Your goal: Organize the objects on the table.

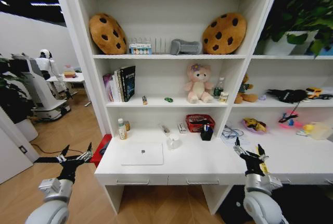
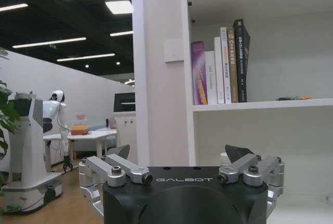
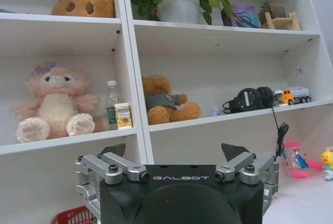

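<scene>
Both tools are released and empty: left tool (image 1: pixel 76 157) off the counter's (image 1: pixel 208 164) left end, right tool (image 1: pixel 248 151) over its near edge. Laptop (image 1: pixel 142 153) and mug (image 1: pixel 173 141) lie between, unobstructed for reaching.

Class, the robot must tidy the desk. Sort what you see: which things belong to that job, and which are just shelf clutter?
Job: silver laptop, white mug, red basket, desk.
Clutter: cookie cushions, pink bear, books, headphones.
</scene>
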### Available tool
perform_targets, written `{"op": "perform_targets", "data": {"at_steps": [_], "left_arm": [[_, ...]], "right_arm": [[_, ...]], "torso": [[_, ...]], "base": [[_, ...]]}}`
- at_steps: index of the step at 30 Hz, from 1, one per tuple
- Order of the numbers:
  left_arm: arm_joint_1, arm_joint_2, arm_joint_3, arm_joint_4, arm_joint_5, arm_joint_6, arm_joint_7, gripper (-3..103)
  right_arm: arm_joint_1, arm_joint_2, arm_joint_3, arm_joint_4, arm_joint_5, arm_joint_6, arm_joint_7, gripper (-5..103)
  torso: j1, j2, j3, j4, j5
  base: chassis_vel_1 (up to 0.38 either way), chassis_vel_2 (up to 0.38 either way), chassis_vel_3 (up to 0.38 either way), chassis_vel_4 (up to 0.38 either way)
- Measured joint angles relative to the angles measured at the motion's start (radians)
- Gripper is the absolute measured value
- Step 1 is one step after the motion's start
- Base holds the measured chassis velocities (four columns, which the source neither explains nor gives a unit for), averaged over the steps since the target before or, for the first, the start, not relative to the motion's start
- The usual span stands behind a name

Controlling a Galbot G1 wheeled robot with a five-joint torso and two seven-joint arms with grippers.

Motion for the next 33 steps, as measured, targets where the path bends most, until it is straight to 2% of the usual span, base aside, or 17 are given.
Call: {"op": "perform_targets", "data": {"at_steps": [1,3,4,5,6,7,11,12,15,16,18,19,23,26,28,33], "left_arm": [[0.0,0.0,0.0,0.001,-0.001,0.0,0.0,100],[-0.001,0.0,0.0,0.001,-0.001,0.0,0.0,100],[0.0,0.0,-0.001,0.002,-0.001,0.0,-0.003,100],[0.0,0.0,-0.001,0.001,-0.001,0.0,-0.002,100],[0.0,0.0,-0.001,0.001,-0.001,0.0,-0.002,100],[0.0,0.001,0.0,0.001,-0.002,0.0,-0.001,100],[-0.001,0.001,0.0,0.002,-0.002,0.0,-0.001,100],[0.0,0.001,0.0,0.002,-0.002,0.0,-0.001,100],[0.0,0.0,0.001,0.002,-0.002,0.0,-0.002,100],[0.001,0.0,0.001,0.001,-0.001,0.0,-0.002,100],[0.002,0.0,0.001,0.0,-0.001,0.0,-0.002,100],[0.003,0.0,0.001,0.0,-0.001,0.0,-0.002,100],[0.003,0.0,0.0,0.0,-0.001,0.0,-0.002,100],[0.002,-0.001,0.0,0.0,-0.001,0.0,-0.002,100],[0.002,-0.001,0.0,0.0,-0.001,0.0,-0.002,100],[0.002,-0.007,-0.006,0.0,-0.001,0.0,-0.005,100]], "right_arm": [[0.002,-0.001,-0.001,-0.001,0.0,0.0,0.0,100],[0.004,-0.002,-0.001,0.0,0.0,0.0,0.0,100],[0.005,-0.003,-0.001,0.0,0.0,0.0,0.0,100],[0.005,-0.003,-0.002,-0.001,0.0,0.0,0.0,100],[0.005,-0.003,-0.002,-0.001,0.0,0.0,0.0,100],[0.005,-0.003,-0.002,-0.002,0.001,-0.001,0.001,100],[0.005,-0.002,-0.002,-0.002,0.001,0.0,0.001,100],[0.005,-0.002,-0.002,-0.003,0.001,-0.001,0.0,100],[0.008,-0.002,-0.003,-0.005,0.0,0.003,0.002,100],[0.009,-0.002,-0.003,-0.007,0.0,0.003,0.004,100],[0.009,-0.002,-0.003,-0.007,0.001,0.003,0.005,100],[0.009,-0.002,-0.002,-0.008,0.0,0.004,0.005,100],[0.001,-0.002,0.002,-0.01,-0.002,-0.002,0.005,100],[-0.003,-0.002,0.002,-0.009,-0.004,-0.008,0.005,100],[-0.004,-0.004,0.002,-0.007,-0.004,-0.012,0.005,100],[-0.012,-0.02,-0.002,0.002,-0.004,-0.023,-0.023,100]], "torso": [[0.001,-0.001,0.0,0.0025,0.0001],[0.001,-0.001,0.0,0.0024,-0.0013],[-0.003,0.001,-0.001,0.0044,-0.001],[-0.003,0.001,-0.001,0.0036,0.0007],[-0.003,0.001,-0.001,0.0036,0.0007],[-0.001,0.0,0.0,0.0003,-0.0009],[-0.001,0.0,-0.001,0.0003,-0.0023],[-0.003,0.001,-0.001,0.0038,0.0004],[-0.002,0.001,-0.001,0.0029,-0.0017],[-0.003,0.001,-0.001,0.0011,-0.0005],[-0.003,0.001,-0.001,0.0013,0.0002],[-0.003,0.001,-0.001,0.0029,-0.0023],[-0.003,0.001,-0.001,0.0008,-0.0005],[-0.002,0.001,-0.001,0.0013,-0.0013],[-0.001,0.0,0.0,0.0024,-0.0002],[0.0,0.0,0.0,0.0023,-0.0007]], "base": [[0.207,-0.306,-0.329,0.492],[0.207,-0.215,-0.302,0.492],[0.195,-0.313,-0.181,0.246],[0.498,-0.313,-0.411,0.3],[0.498,-0.313,-0.411,0.3],[0.355,-0.415,-0.411,0.374],[0.322,-0.396,-0.378,0.373],[0.329,-0.328,-0.343,0.408],[0.425,-0.353,-0.336,0.408],[0.36,-0.355,-0.358,0.321],[0.278,-0.307,-0.358,0.321],[0.161,-0.13,-0.262,0.233],[0.118,-0.045,-0.156,0.121],[-0.034,-0.052,-0.003,0.026],[-0.067,0.019,0.082,-0.02],[-0.044,0.042,0.076,-0.041]]}}
